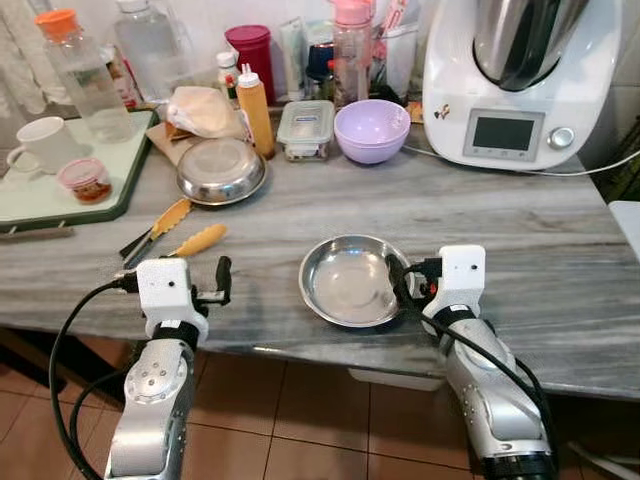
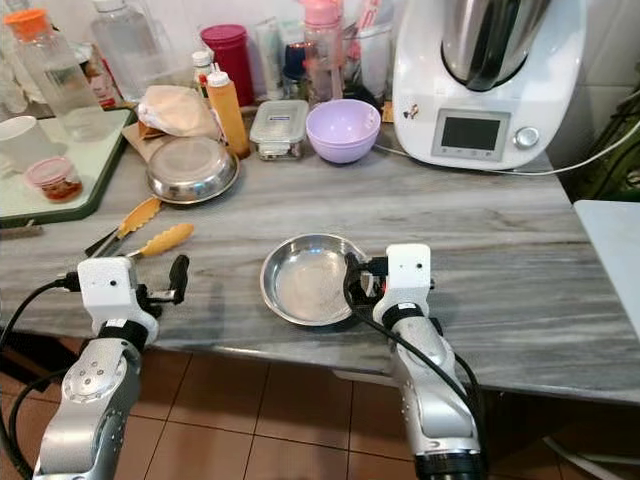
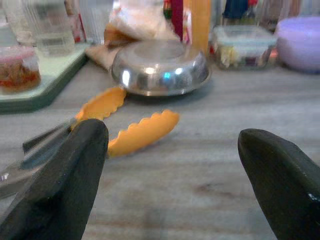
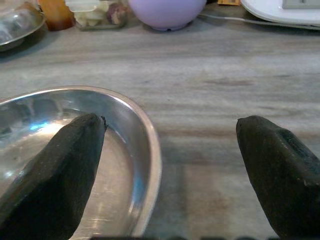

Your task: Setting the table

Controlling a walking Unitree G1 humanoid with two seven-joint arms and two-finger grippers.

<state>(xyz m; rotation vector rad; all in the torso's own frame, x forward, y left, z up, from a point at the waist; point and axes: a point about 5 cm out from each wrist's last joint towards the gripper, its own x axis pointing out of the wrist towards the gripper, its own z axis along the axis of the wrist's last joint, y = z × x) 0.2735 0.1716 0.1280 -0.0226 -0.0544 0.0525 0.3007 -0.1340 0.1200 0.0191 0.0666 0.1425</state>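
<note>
1. My right tool (image 1: 408, 283) gapes wide, empty, astride the steel plate's (image 1: 350, 280) 3 o'clock rim, likely for an edge pinch.
2. My left tool (image 1: 222, 283) is open and empty, with the yellow tongs (image 1: 178, 232) at 11 o'clock on the counter (image 1: 520, 230).

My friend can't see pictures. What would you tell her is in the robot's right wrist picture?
The right gripper is open, its two black fingers straddling the rim of a shiny steel plate on a grey marble counter. Farther back stands a purple bowl.
</note>
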